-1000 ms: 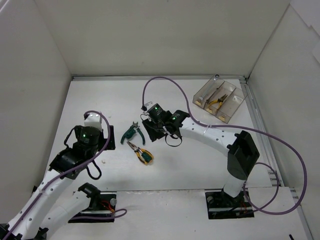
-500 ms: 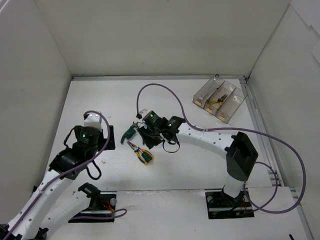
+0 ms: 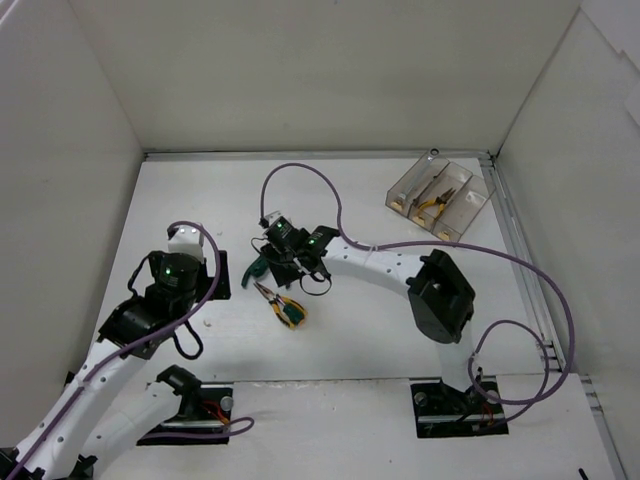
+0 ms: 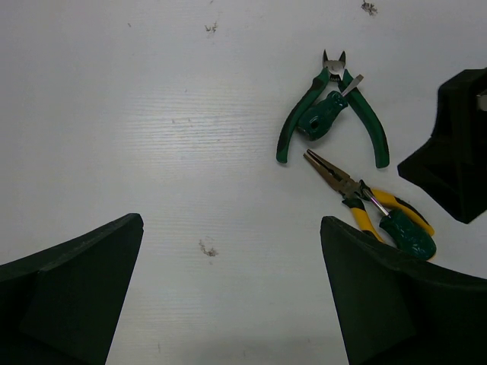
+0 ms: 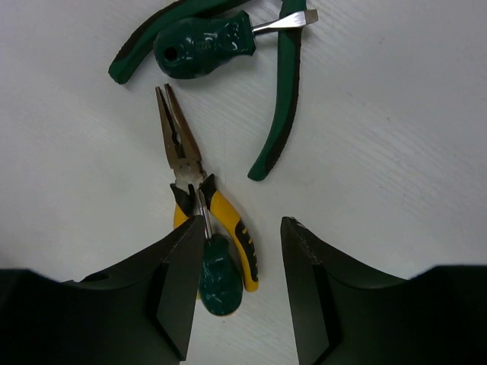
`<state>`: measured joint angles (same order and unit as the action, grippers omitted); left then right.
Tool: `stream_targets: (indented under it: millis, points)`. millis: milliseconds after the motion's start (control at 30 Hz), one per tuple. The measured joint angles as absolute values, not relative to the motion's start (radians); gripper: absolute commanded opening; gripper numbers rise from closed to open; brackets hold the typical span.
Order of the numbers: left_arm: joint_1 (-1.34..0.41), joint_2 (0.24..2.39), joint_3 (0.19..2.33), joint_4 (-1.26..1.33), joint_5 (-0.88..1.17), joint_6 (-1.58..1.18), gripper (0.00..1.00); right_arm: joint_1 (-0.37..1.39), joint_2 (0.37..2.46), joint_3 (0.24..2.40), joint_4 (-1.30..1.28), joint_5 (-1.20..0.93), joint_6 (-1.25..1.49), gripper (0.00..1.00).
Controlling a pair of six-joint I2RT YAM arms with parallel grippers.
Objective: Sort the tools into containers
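Note:
Green-handled pliers (image 5: 280, 106) lie spread open on the white table with a stubby green screwdriver (image 5: 202, 47) between their handles. Just below them lie yellow-handled needle-nose pliers (image 5: 199, 194) with a second green-handled screwdriver (image 5: 221, 283) across them. My right gripper (image 5: 243, 285) is open and empty, hovering over the yellow pliers' handles; in the top view (image 3: 284, 258) it partly covers the green pliers (image 3: 258, 270). My left gripper (image 4: 232, 293) is open and empty over bare table, left of the tools. The divided clear tray (image 3: 405, 190) stands at the back right and holds yellow-handled pliers (image 3: 437, 203).
White walls close in the table on three sides. A metal rail (image 3: 520, 250) runs along the right edge. The right arm's purple cable (image 3: 300, 172) loops above the table's middle. In the left wrist view the right gripper's black body (image 4: 456, 152) shows at the right.
My right gripper has moved left, from right of the tools to over the green and yellow pliers. The left arm and the tools have not moved.

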<state>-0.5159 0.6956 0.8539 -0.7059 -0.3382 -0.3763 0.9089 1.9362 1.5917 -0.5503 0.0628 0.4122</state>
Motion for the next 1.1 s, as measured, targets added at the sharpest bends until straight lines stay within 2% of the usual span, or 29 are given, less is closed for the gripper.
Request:
stream_targets:
  millis: [567,667,700,767,800,1100]
  points:
    - [-0.516,0.693,0.854,-0.706,-0.34,-0.377,1.0,0.888,2.199,1.731,-0.529,0.139,0.514,0.4]
    - [-0.516,0.693,0.854,-0.706,-0.34,-0.377,1.0,0.885,2.22,1.754,-0.525,0.148,0.525,0.33]
    - [-0.516,0.693,0.854,-0.706,-0.34,-0.377,1.0,0.884,2.226,1.763,-0.525,0.156,0.525,0.22]
    - [-0.516,0.693,0.854,-0.706,-0.34,-0.377,1.0,0.879,2.232,1.769,-0.524,0.163,0.528,0.11]
    - [-0.516,0.693,0.854,-0.706,-0.34,-0.377,1.0,0.876,2.234,1.771,-0.52,0.168,0.531,0.01]
    - [-0.516,0.689,0.854,-0.706,-0.34,-0.377,1.0,0.866,2.22,1.742,-0.489,0.203,0.528,0.0]
